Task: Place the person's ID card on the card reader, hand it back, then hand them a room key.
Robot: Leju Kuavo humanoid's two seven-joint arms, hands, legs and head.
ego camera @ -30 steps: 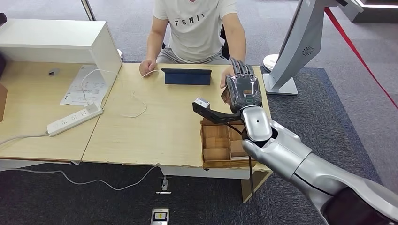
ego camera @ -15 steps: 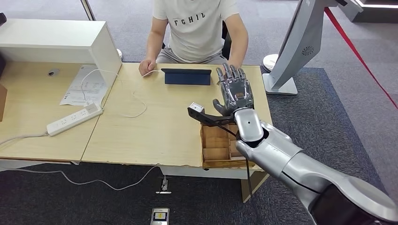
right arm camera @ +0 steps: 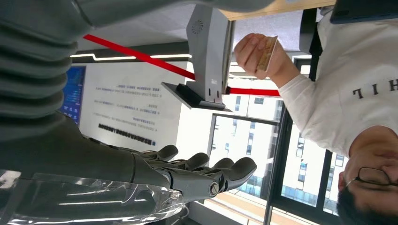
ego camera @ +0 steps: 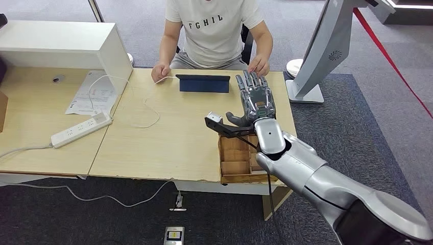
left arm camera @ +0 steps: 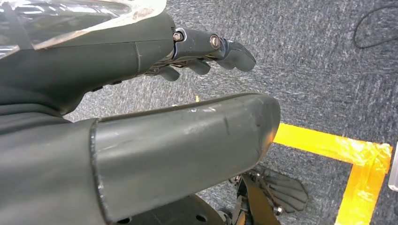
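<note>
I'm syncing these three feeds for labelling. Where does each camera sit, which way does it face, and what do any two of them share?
Head view: high on the robot, facing forward and down at the table and the seated person; the right hand and silver arm show.
Left wrist view: behind the hanging left hand, facing the carpet and yellow floor tape.
Right wrist view: behind the right hand, turned, facing the person holding a card.
Shared: head and right wrist views both show the person and the right hand.

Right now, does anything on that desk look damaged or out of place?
Yes: the front edge of the table is chipped and ragged near the wooden tray. A white cable also trails loosely across the top.
</note>
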